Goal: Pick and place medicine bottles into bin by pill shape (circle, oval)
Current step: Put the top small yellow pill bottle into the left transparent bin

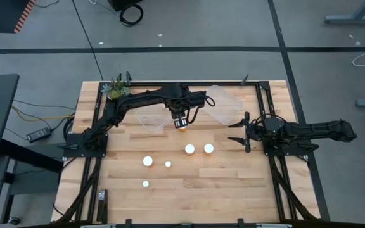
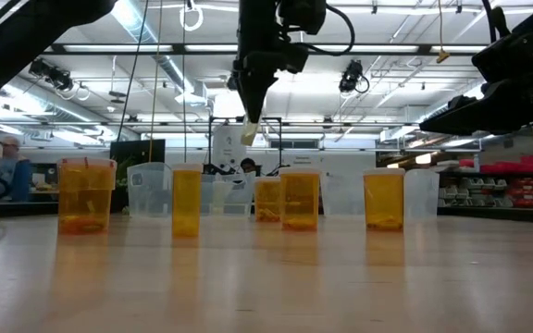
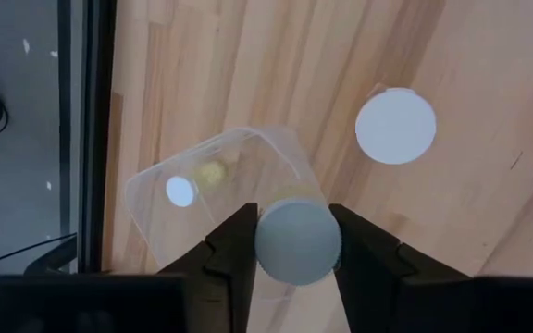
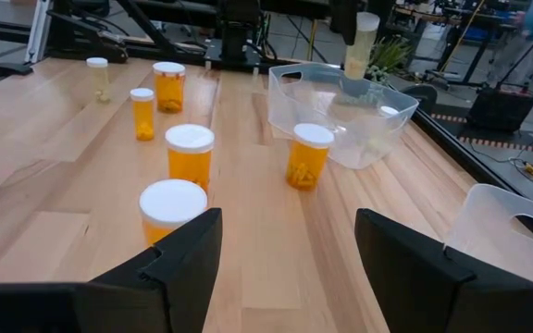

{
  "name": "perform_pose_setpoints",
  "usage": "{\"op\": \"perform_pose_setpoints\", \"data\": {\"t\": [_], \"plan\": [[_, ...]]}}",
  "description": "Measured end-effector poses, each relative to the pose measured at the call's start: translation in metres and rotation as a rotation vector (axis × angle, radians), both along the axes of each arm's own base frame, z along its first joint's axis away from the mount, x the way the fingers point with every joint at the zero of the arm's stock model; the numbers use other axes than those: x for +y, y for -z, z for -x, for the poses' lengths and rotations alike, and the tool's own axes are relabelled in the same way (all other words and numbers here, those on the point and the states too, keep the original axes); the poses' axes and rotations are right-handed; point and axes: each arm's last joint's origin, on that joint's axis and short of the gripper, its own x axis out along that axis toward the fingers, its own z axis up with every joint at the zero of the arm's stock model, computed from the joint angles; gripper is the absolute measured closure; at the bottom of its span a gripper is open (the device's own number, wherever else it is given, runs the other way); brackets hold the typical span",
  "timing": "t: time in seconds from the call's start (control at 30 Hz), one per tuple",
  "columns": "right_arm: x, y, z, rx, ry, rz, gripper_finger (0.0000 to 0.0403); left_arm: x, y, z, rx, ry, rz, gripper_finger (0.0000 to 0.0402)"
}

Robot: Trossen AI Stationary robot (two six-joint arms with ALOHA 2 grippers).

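My left gripper (image 1: pixel 181 121) hangs above the table's far middle, shut on a small pale medicine bottle (image 4: pixel 362 44) with a white cap (image 3: pixel 297 242). The bottle hangs over the near rim of a clear bin (image 3: pixel 220 199), which holds one small bottle (image 3: pixel 180 191). An orange bottle (image 3: pixel 395 125) stands on the table just beside the bin. Several more medicine bottles stand on their bases mid-table (image 1: pixel 189 149) (image 1: pixel 208 149) (image 1: pixel 147 161) (image 1: pixel 168 164) (image 1: pixel 145 183). My right gripper (image 4: pixel 290 268) waits open at the table's right side (image 1: pixel 243 133). My left gripper pinches the small bottle's top end by the cap's sides (image 3: pixel 265 242) between its two fingers (image 3: pixel 234 250). The fingers come from above, pointing steeply down. The bottle hangs upright below the fingertips (image 2: pixel 249 131), lifted well clear of table and bin.
A second clear bin (image 1: pixel 224 104) sits at the far right of the table, close to my right arm. A small green plant (image 1: pixel 115 88) stands at the far left corner. Black frame rails (image 1: pixel 258 107) run along the table's sides.
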Motion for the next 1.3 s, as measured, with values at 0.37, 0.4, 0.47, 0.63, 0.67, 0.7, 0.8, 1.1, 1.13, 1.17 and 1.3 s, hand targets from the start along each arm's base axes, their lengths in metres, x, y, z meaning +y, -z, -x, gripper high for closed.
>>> {"op": "perform_pose_setpoints", "data": {"t": [0.37, 0.4, 0.47, 0.63, 0.67, 0.7, 0.8, 1.1, 1.13, 1.17, 1.3], "plan": [[0.0, 0.0, 0.0, 0.0, 0.0, 0.0, 0.0148, 0.0, 0.0, 0.0, 0.001, 0.0, -0.01, 0.0274], [0.0, 0.0, 0.0, 0.0, 0.0, 0.0, 0.0148, 0.0, 0.0, 0.0, 0.001, -0.001, -0.013, 0.0275], [0.0, 0.0, 0.0, 0.0, 0.0, 0.0, 0.0148, -0.002, 0.0, 0.0, -0.001, -0.005, -0.015, 0.0277], [0.0, 0.0, 0.0, 0.0, 0.0, 0.0, 0.0148, -0.011, 0.013, 0.002, 0.061, 0.006, -0.043, 0.0273], [0.0, 0.0, 0.0, 0.0, 0.0, 0.0, 0.0148, -0.013, 0.017, 0.005, 0.085, 0.01, -0.05, 0.0272], [0.0, 0.0, 0.0, 0.0, 0.0, 0.0, 0.0148, -0.013, 0.018, 0.01, 0.098, 0.011, -0.057, 0.0272], [0.0, 0.0, 0.0, 0.0, 0.0, 0.0, 0.0148, -0.013, 0.018, 0.023, 0.07, -0.002, -0.078, 0.0273], [0.0, 0.0, 0.0, 0.0, 0.0, 0.0, 0.0148, 0.002, 0.026, 0.046, -0.096, -0.037, -0.085, 0.0268], [0.0, 0.0, 0.0, 0.0, 0.0, 0.0, 0.0148, 0.003, 0.029, 0.047, -0.11, -0.041, -0.081, 0.0267], [0.0, 0.0, 0.0, 0.0, 0.0, 0.0, 0.0148, 0.006, 0.032, 0.048, -0.122, -0.047, -0.075, 0.0267], [0.0, 0.0, 0.0, 0.0, 0.0, 0.0, 0.0148, 0.014, 0.045, 0.051, -0.137, -0.061, -0.043, 0.027]]}}
